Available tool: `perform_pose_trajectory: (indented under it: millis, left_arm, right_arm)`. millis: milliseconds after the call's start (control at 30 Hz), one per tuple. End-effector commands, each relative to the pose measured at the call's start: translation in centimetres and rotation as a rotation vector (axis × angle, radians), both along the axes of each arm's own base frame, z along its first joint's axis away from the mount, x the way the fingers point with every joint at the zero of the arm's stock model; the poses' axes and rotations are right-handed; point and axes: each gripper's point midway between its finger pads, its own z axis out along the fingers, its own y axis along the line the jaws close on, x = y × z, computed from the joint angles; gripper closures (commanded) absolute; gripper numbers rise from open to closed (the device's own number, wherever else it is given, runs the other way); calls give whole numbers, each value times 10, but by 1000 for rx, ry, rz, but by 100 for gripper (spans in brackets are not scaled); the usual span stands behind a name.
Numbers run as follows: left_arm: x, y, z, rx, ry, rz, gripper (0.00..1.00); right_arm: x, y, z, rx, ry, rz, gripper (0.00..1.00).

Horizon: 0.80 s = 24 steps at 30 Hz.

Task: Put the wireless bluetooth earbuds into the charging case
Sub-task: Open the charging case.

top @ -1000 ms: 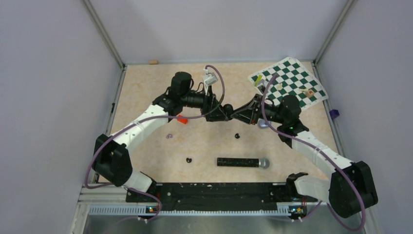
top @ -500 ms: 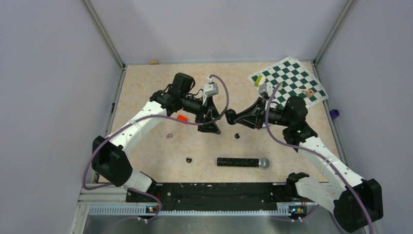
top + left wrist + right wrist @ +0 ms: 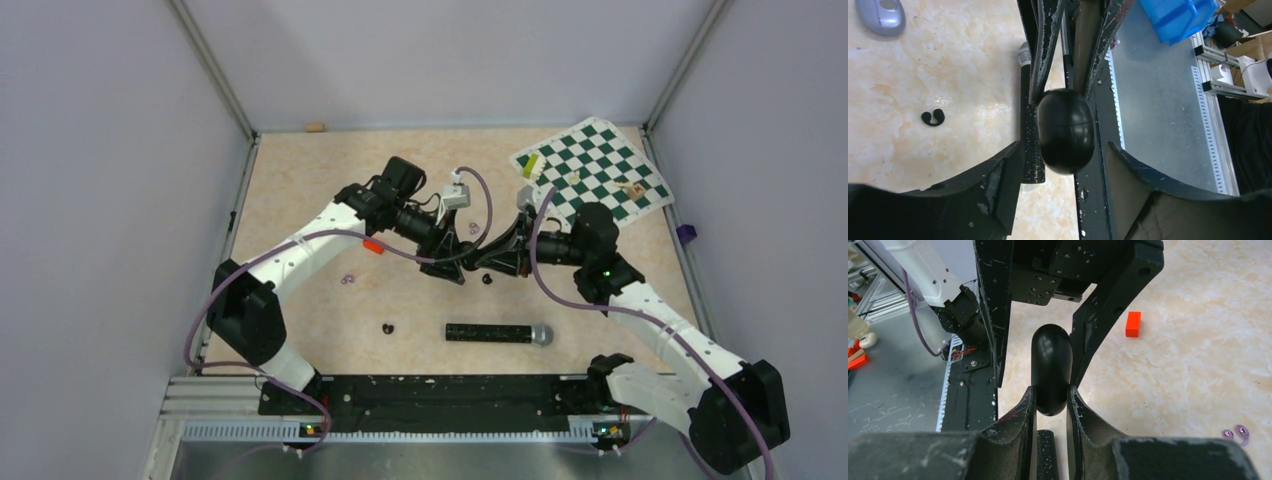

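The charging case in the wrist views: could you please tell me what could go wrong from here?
The right pincer clamps only one end of the glossy, rounded charging case, so it may slip or twist. The left pincer is open around it; closing off-centre could squeeze it out onto the table.

The beige marbled table (image 3: 300,180) carries a long black microphone (image 3: 498,333) lying crosswise near its front edge. One black earbud (image 3: 388,327) lies to the left of the microphone, apart from it; the second earbud (image 3: 487,278) lies just behind it. Farther behind and to the left are the purple rings (image 3: 347,279) and a red block (image 3: 372,246). A chessboard (image 3: 590,175) lies well behind on the right. A grey-blue disc (image 3: 879,15) rests beyond the microphone's silver head.
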Motion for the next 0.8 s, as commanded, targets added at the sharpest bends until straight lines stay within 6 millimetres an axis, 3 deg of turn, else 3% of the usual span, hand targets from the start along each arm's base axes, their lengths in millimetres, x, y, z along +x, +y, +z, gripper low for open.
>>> perform_pose_trajectory:
  millis: [0,400,500,567,767]
  left_arm:
    - [-1,-10,9,-11,-43,-37,38]
    - [2,-12,13,-8,-71,-25,63]
    - [4,-12,13,-6,-78,-14,61]
    - [5,-13,13,-6,-85,-5,55]
    - [8,-13,14,-3,-97,10,52]
  right_arm:
    - [-1,3,2,-5,-65,16,96]
    - [7,1,-7,-30,-70,-22,96]
    - [7,1,-9,-34,-65,-27,96]
    - [8,1,-10,-37,-60,-29,96]
    - [9,1,-11,-35,-47,-31,96]
